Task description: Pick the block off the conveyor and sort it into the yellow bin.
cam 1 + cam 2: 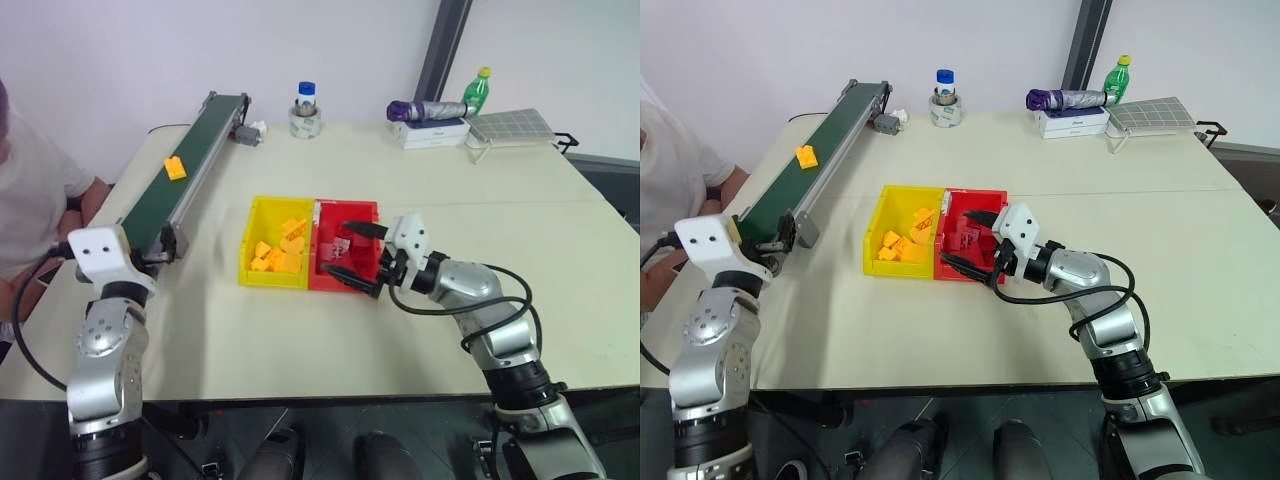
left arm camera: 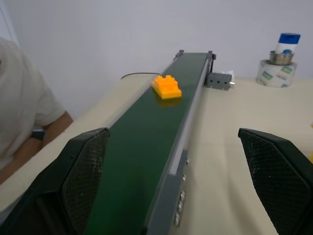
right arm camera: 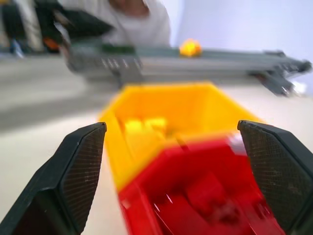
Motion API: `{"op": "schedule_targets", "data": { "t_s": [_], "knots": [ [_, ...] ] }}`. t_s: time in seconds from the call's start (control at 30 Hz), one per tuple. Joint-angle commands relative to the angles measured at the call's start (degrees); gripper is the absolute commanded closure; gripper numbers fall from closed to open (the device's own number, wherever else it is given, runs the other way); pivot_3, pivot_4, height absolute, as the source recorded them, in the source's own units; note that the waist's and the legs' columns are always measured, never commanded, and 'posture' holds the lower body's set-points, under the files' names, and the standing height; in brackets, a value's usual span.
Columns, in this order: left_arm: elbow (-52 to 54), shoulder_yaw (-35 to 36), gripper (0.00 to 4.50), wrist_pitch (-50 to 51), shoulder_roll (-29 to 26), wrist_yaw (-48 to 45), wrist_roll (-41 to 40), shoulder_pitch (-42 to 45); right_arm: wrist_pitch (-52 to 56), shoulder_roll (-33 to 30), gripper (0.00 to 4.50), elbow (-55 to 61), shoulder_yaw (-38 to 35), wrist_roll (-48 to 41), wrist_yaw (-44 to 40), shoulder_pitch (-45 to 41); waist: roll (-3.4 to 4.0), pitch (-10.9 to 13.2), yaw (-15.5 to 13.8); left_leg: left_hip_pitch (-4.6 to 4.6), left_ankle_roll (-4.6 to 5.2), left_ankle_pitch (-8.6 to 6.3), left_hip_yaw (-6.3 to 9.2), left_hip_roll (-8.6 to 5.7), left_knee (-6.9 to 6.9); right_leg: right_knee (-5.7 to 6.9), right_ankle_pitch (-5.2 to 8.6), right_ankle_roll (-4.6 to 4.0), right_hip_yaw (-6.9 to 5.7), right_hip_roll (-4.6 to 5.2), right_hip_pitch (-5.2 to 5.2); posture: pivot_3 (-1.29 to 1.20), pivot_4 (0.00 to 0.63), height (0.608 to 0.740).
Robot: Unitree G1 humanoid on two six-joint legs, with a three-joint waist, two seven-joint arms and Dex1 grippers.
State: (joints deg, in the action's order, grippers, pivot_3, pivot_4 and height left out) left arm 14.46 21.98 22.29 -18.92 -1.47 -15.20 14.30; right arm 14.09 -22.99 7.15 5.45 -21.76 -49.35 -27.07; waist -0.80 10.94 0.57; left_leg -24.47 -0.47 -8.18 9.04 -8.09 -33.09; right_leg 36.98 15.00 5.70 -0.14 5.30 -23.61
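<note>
You had the left claw (image 2: 178,183) wide open and empty at the belt's (image 1: 170,195) near end, ready for the block (image 1: 176,168) riding toward it. Your right claw (image 1: 352,252) gaped empty over the red bin (image 1: 365,210), beside the yellow bin (image 1: 262,208).

Large pale beige table (image 1: 480,180) with rounded front edge, set before a plain white wall (image 1: 120,50). Dark grey vertical post (image 1: 442,50) rising behind the far edge, possibly a window or door frame. Even, soft lighting, without hard shadows. Dark floor (image 1: 420,440) below.
</note>
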Motion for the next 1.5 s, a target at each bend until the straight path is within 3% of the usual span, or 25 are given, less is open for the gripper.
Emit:
{"op": "schedule_targets", "data": {
  "t_s": [0.03, 0.73, 1.17, 1.27, 1.4, 1.43, 1.5],
  "knots": [
    [-2.8, -0.9, 0.03, 2.6, -2.7, 0.5, 1.5, 5.2, 1.9, 0.1, 0.0, 3.8, -1.9, -4.3, -1.2, 0.2, 0.0, 0.0, 0.0, 0.0, 0.0, 0.0, 0.01, 0.0, 0.0, -0.01, 0.0, 0.0, 0.0, -0.01, 0.0, 0.0, 0.15, 0.74],
    [-30.4, -0.6, 0.03, 5.6, -7.8, 3.1, 4.3, 25.1, -1.0, -0.6, 0.0, 4.7, -0.6, 0.9, 1.9, 2.0, -0.02, 0.0, 0.1, -0.01, 0.0, 0.01, 0.02, 0.0, -0.01, 0.01, -0.13, 0.26, -0.04, -0.02, -0.03, 0.0, 0.15, 0.74],
    [-38.9, -1.1, 0.03, 6.0, -8.8, 0.5, 3.7, 27.5, -1.7, -0.8, 0.0, 4.4, -0.7, 2.1, 2.3, 2.2, -0.03, 0.0, 0.1, -0.01, 0.0, 0.01, 0.02, 0.0, -0.02, 0.03, -0.14, 0.27, -0.04, -0.03, -0.04, 0.0, 0.15, 0.74],
    [-39.0, -0.6, 0.88, 5.7, -8.5, 1.3, 3.9, 27.6, -1.8, -0.7, 0.0, 4.3, -0.8, 2.4, 2.5, 2.2, -0.03, 0.0, 0.1, -0.01, 0.0, 0.01, 0.02, 0.0, -0.02, 0.04, -0.14, 0.27, -0.04, -0.03, -0.03, 0.0, 0.15, 0.74],
    [-38.5, -0.5, 2.96, 6.3, -8.5, 1.4, 3.7, 27.5, -1.9, -0.8, 0.0, 4.1, -0.9, 2.5, 2.5, 2.1, -0.03, 0.0, 0.1, -0.01, 0.0, 0.01, 0.02, -0.01, -0.03, 0.05, -0.14, 0.27, -0.04, -0.03, -0.03, 0.0, 0.15, 0.74],
    [-38.1, -0.2, 3.23, 6.3, -8.4, 2.0, 3.7, 27.4, -2.0, -0.8, 0.0, 4.0, -0.9, 2.7, 2.5, 2.1, -0.03, 0.0, 0.1, 0.0, 0.0, 0.01, 0.02, 0.0, -0.03, 0.05, -0.14, 0.27, -0.04, -0.03, -0.03, 0.0, 0.15, 0.74],
    [-36.4, -1.0, 3.18, 5.6, -9.0, 1.4, 4.2, 27.0, -2.1, -0.8, 0.0, 3.7, -1.0, 2.9, 2.6, 1.9, -0.03, 0.0, 0.1, 0.0, 0.0, 0.01, 0.02, 0.0, -0.04, 0.06, -0.14, 0.27, -0.04, -0.03, -0.03, 0.0, 0.15, 0.74]
  ]
}}
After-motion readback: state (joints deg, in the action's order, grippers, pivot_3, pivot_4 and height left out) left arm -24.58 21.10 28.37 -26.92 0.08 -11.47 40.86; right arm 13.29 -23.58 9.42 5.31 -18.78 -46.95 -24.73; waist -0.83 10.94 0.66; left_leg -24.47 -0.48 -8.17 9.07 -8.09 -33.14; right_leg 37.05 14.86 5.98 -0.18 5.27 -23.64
